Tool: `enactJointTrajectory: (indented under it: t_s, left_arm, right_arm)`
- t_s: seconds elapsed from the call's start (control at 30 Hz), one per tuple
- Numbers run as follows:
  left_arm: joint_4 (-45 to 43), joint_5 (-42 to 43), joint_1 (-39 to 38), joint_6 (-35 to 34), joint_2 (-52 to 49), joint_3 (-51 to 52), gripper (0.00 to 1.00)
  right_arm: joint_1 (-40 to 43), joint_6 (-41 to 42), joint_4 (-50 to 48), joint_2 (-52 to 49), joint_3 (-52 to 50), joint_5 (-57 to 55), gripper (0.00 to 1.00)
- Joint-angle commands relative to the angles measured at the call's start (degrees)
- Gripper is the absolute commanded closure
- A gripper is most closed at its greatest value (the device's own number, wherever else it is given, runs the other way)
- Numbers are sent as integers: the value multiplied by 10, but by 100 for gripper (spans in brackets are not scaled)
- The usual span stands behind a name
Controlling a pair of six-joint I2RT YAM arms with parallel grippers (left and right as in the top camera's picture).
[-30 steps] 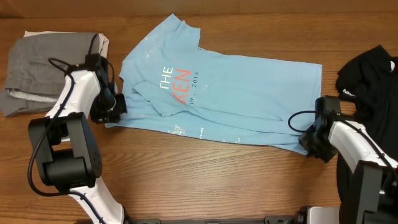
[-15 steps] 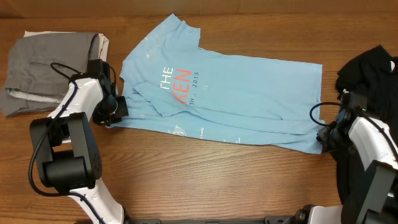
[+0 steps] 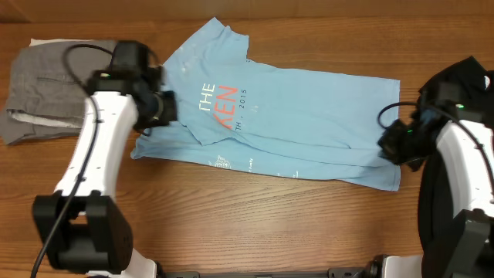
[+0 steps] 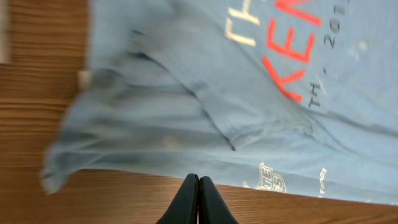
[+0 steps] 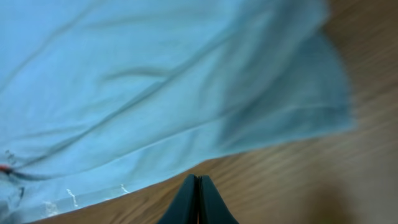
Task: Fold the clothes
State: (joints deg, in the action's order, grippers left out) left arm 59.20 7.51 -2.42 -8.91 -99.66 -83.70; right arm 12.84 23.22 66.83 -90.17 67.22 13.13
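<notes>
The light blue T-shirt lies partly folded across the middle of the table, white and orange-red lettering facing up. It also shows in the left wrist view and the right wrist view. My left gripper is shut and empty above the shirt's left part; in its wrist view the fingertips are over bare wood just below the hem. My right gripper is shut and empty above the shirt's right edge; its fingertips are over wood beside the hem.
Folded grey trousers lie at the far left. A black garment lies at the far right, partly under the right arm. Wooden table shows in front of the shirt.
Both grippers have let go of the shirt's lower corners and risen. The left moved up and right over the shirt; the right moved up toward the shirt's right edge.
</notes>
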Motion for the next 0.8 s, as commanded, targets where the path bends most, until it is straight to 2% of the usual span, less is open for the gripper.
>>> enactJointTrajectory:
  t_s: [0.0, 0.27, 0.4, 0.57, 0.77]
  left_arm:
    - [-37, -14, -35, -4, -36, 48, 96]
    - [-89, -25, -34, -18, -133, 67, 96]
    - [-94, -49, -34, -19, -170, 67, 96]
    - [-63, -54, -33, -19, -193, 72, 96]
    - [-11, -77, -32, -31, -193, 96, 96]
  right_arm:
    - [-43, -21, -47, 3, -52, 35, 96]
    - [-89, -18, -218, 3, -191, 35, 96]
    - [-89, 25, -283, 3, -241, 25, 96]
    - [-89, 99, -293, 3, -280, -26, 96]
    - [-89, 147, -218, 3, -284, -67, 96]
